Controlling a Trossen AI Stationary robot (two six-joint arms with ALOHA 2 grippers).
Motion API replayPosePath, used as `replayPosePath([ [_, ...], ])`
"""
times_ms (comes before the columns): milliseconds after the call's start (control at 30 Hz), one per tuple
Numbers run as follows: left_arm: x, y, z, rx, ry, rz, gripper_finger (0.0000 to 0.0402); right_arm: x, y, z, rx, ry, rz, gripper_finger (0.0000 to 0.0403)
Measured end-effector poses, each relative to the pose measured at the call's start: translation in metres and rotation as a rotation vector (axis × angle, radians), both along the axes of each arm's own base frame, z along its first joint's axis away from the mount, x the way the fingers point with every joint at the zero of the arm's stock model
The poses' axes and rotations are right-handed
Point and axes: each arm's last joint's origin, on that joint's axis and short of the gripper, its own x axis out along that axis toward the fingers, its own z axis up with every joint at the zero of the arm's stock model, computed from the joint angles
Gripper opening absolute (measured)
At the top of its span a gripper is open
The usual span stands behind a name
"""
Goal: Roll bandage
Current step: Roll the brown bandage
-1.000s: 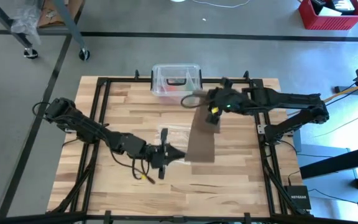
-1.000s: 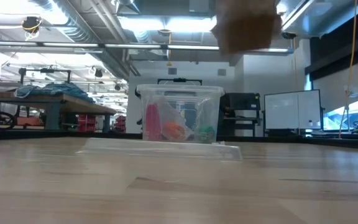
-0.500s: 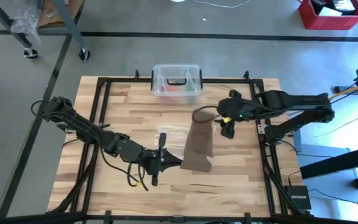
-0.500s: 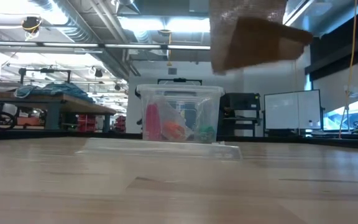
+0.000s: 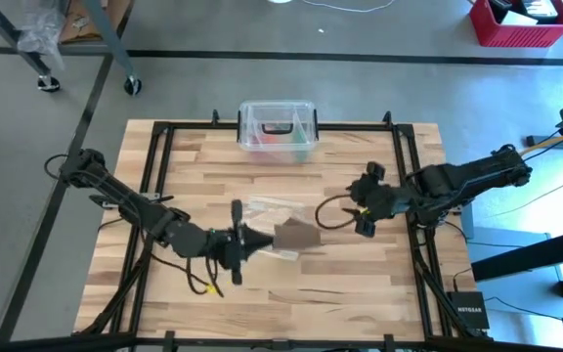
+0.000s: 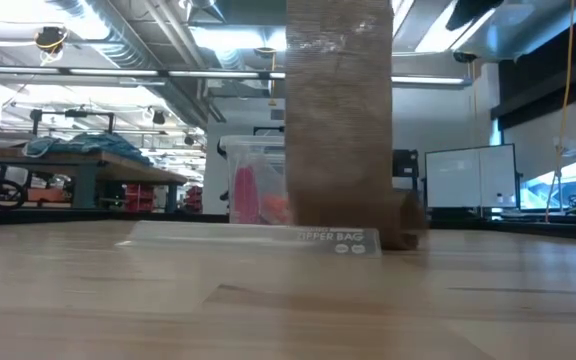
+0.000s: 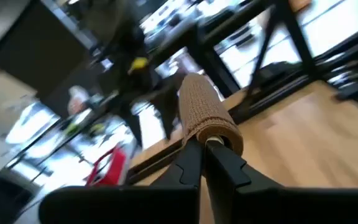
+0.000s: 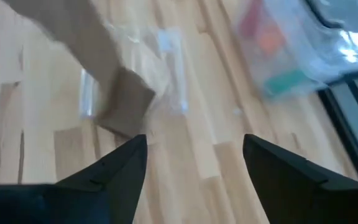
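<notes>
Your left end effector [image 5: 252, 240] pinches the bandage [image 5: 296, 236] mid-counter [image 5: 360, 284], over the plastic bag [image 5: 267, 210]. Your right end effector [image 5: 360, 205] waits to its right, apart. The plastic box [image 5: 278, 125] sits at the far edge.

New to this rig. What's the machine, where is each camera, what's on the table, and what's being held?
It is a robot with two dark arms at a wooden table; each arm ends in a two-finger hand.

The high view looks straight down. The low view sits at table height, looking across. Each wrist view looks forward past that arm's own fingers.

On the table: a clear plastic box with colourful items, at the far edge, and a flat clear plastic bag near the middle.

The left hand is shut on one end of the bandage, a brown fabric strip; its wrist view shows the fabric pinched between the fingers. In the low view the strip hangs down in front of the box.

The right hand is open and holds nothing; it is on the table's right side.
</notes>
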Motion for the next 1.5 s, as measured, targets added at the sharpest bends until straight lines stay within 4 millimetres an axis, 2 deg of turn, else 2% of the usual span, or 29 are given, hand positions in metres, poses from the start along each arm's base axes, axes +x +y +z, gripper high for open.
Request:
replayPosePath([
  [200, 0.012, 0.011, 0.000, -0.109, -0.015, -0.170, 0.0000, -0.002, 0.032, -0.023, 0.023, -0.181, 0.170, 0.0256],
  [300, 0.018, 0.024, -0.001, -0.165, -0.015, -0.126, 0.0000, -0.005, 0.045, -0.035, 0.005, -0.290, 0.198, 0.0248],
  [433, 0.023, 0.039, 0.009, -0.209, -0.109, -0.064, 0.0000, -0.012, 0.058, -0.064, 0.015, -0.373, 0.222, 0.0239],
  [533, 0.025, 0.046, 0.015, -0.232, -0.176, -0.046, 0.0000, -0.015, 0.062, -0.083, -0.016, -0.450, 0.187, 0.0231],
  [633, 0.025, 0.047, 0.017, -0.264, -0.192, -0.045, 0.0000, -0.016, 0.066, -0.092, -0.010, -0.573, 0.174, 0.0223],
  [833, 0.017, 0.036, 0.021, -0.245, -0.228, 0.045, 0.0000, -0.013, 0.061, -0.093, -0.040, -0.648, 0.157, 0.0216],
  [1000, 0.009, 0.023, 0.026, -0.166, -0.246, 0.009, 0.0000, -0.004, 0.053, -0.080, -0.100, -0.683, 0.136, 0.0216],
  [1100, 0.007, 0.020, 0.026, -0.128, -0.237, 0.022, 0.0000, 0.001, 0.047, -0.079, -0.067, -0.690, 0.177, 0.0216],
  [1300, 0.007, 0.020, 0.026, -0.127, -0.233, 0.015, 0.0000, 0.012, 0.040, -0.087, -0.050, -0.650, 0.191, 0.0216],
  [1500, 0.005, 0.016, 0.027, -0.103, -0.233, -0.003, 0.0000, 0.014, 0.041, -0.091, -0.058, -0.628, 0.205, 0.0216],
])
